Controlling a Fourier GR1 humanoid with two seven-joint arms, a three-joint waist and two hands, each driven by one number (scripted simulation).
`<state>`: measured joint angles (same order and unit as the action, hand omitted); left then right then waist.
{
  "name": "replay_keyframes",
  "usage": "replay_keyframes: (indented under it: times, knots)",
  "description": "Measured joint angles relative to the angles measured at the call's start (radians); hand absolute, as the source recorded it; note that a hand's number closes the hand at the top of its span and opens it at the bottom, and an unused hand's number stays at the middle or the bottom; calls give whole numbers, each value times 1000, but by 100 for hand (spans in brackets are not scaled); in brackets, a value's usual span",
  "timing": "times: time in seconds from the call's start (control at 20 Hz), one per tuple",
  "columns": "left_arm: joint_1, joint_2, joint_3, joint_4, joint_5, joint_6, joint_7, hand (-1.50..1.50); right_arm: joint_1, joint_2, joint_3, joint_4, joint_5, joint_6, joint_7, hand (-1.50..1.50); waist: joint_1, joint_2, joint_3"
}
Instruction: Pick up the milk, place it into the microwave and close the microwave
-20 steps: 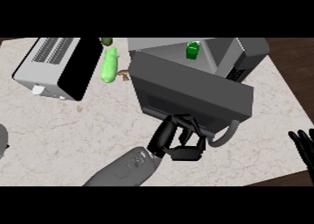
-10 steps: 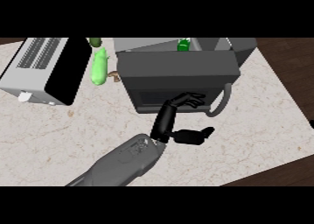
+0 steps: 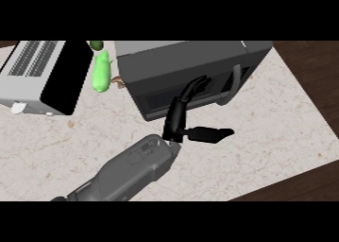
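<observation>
My left hand (image 3: 177, 124) is spread, straight fingers (image 3: 192, 90) against the microwave (image 3: 199, 54) door (image 3: 154, 94) at the worktop's (image 3: 269, 137) back edge, thumb out to the right. Half a second ago the milk's green cap showed above the door. Now the door sits closer in and the milk is hidden.

1. Even, moderately bright light covers the pale counter (image 3: 269, 142).
2. The microwave (image 3: 179, 66) is lighter on its top face than on its front, so the light falls from above.
3. The black robot hand (image 3: 175, 124) shows little shading.
4. The floor (image 3: 318, 66) looks dim.
</observation>
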<state>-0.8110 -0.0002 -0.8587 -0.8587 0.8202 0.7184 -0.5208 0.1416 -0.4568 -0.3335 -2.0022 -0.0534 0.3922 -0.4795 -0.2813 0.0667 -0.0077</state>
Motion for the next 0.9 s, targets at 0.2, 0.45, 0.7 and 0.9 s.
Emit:
replay_keyframes:
  times: [0.2, 0.45, 0.7, 0.9]
  knots:
    - [-3, 0, -4, -5, 39, 17, -25, -150, -35, -19, -10, 3, 17, -12, 9, 150, -1, 6, 2]
    - [-11, 0, -10, -2, 77, 29, -55, -150, -75, -41, -18, 14, 26, -19, 20, 150, -3, 12, 3]
    - [-20, 0, -20, 4, 107, 29, -86, -150, -112, -51, -18, 33, 30, -25, 28, 150, -3, 18, 4]
    - [-23, 0, -24, 12, 127, 25, -115, -150, -135, -60, -18, 50, 30, -26, 37, 150, -5, 21, 4]
